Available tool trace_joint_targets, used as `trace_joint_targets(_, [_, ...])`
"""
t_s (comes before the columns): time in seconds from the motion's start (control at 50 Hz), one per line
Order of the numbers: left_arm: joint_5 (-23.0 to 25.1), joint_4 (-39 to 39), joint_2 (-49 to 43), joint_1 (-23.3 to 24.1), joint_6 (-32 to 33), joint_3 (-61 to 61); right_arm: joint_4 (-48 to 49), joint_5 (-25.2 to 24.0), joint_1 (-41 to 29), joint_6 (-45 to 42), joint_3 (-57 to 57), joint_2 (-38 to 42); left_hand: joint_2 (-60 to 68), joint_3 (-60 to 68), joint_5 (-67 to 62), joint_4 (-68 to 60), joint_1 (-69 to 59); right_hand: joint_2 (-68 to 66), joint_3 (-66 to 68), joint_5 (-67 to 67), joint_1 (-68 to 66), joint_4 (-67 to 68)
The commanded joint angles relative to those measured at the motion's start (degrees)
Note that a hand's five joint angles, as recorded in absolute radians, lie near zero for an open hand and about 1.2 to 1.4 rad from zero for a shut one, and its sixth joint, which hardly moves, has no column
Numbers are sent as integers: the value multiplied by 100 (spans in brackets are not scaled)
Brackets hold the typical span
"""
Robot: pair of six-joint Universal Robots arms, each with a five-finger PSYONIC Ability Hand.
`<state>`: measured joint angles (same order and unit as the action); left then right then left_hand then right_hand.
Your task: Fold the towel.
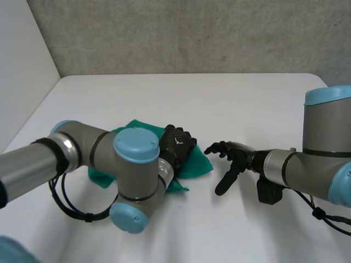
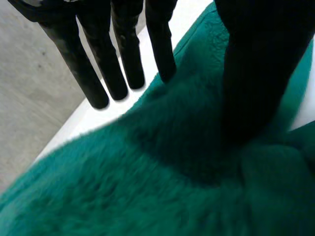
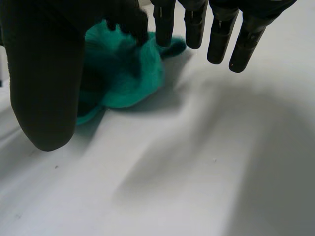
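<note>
A green towel point(image 1: 197, 163) lies bunched on the white table, left of centre, partly hidden behind my left arm point(image 1: 134, 164). My left hand point(image 1: 176, 143) rests on top of it. In the left wrist view its fingers point(image 2: 120, 64) are straight and reach past the towel point(image 2: 147, 187) edge over the table, and the thumb point(image 2: 256, 73) rests on the cloth without pinching it. My right hand point(image 1: 235, 158) hovers just right of the towel, apart from it, fingers point(image 3: 219, 34) spread and straight. The towel point(image 3: 128, 73) lies beyond that hand's thumb point(image 3: 44, 83).
The white table point(image 1: 192, 98) stretches bare towards the grey back wall point(image 1: 192, 33). A pale side wall point(image 1: 22, 60) borders the table on the left. My left arm's wrist stands close in front of the towel.
</note>
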<state>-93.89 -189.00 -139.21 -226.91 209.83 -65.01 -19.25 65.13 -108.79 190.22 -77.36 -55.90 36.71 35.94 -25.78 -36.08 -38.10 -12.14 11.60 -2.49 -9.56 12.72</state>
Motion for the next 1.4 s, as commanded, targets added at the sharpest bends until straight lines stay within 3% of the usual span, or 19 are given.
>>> trace_joint_targets(0.02, [-95,171,217,-186,-12,358,9,8,60,-99,19,-157,4329,4406,-4422,-4392,-4190,214,-160,249,-44,-272])
trace_joint_targets(0.2, [-244,-812,2317,-151,-3,-362,141,227,323,-64,28,-412,4329,4406,-4422,-4392,-4190,214,-160,249,-44,-272])
trace_joint_targets(0.28, [-218,-762,2679,-204,49,-416,141,403,323,15,107,-430,4329,4406,-4422,-4392,-4190,214,-160,249,-44,-272])
trace_joint_targets(0.34, [-191,-595,2741,-213,181,-416,114,430,315,111,151,-447,4329,4406,-4422,-4392,-4190,214,-160,249,-44,-272])
trace_joint_targets(0.44, [-209,-269,2812,-362,559,-486,70,413,271,1024,528,-456,4329,4406,-4422,-4392,-4190,214,-160,249,-44,-272])
trace_joint_targets(0.62, [-182,-234,3225,-327,577,-873,61,211,17,2097,1302,-35,4329,4406,-4422,-4392,-4190,214,-160,249,-44,-272])
trace_joint_targets(0.86, [-191,-260,3163,-310,559,-1224,79,43,-1021,2344,1645,519,4329,4406,-4422,-4392,-4190,214,-160,249,-44,-272])
trace_joint_targets(1.04, [-218,-260,3172,-310,542,-1260,79,421,-1724,2336,2383,1529,4329,4406,-4422,-4392,-4190,214,-160,249,-44,-272])
trace_joint_targets(1.08, [-218,-260,3181,-310,533,-1260,70,579,-1742,2344,2585,1740,4329,4406,-4422,-4392,-4190,-847,901,-812,-1105,790])
trace_joint_targets(1.12, [-218,-260,3216,-318,533,-1251,70,667,-1742,2327,2673,1811,4329,4406,-4422,-4392,-4190,-2878,2931,-2842,-3135,2820])
trace_joint_targets(1.14, [-226,-269,3242,-327,533,-1251,70,781,-1725,2318,2726,1811,4329,4406,-4422,-4392,-4190,-5904,5957,-5868,-6161,5846])
trace_joint_targets(1.16, [-226,-269,3242,-327,533,-1251,79,834,-1716,2318,2735,1802,4329,4406,-4422,-4392,-4190,-6777,6831,-6742,-7035,6719])
trace_joint_targets(1.28, [-235,-278,3374,-415,533,-1233,307,1256,-1532,2099,2735,1215,4329,4406,-4422,-4392,-4190,-6786,6840,-6751,-7044,6728])
trace_joint_targets(1.36, [-226,-278,3532,-713,524,-1233,816,1327,-829,1161,2604,336,4329,4406,-4422,-4392,-4190,-6786,6840,-6751,-7044,6728])
trace_joint_targets(1.4, [-226,-269,3594,-968,498,-1251,1072,1327,-451,133,2463,-217,4329,4406,-4422,-4392,-4190,-6786,6840,-6751,-7044,6728])
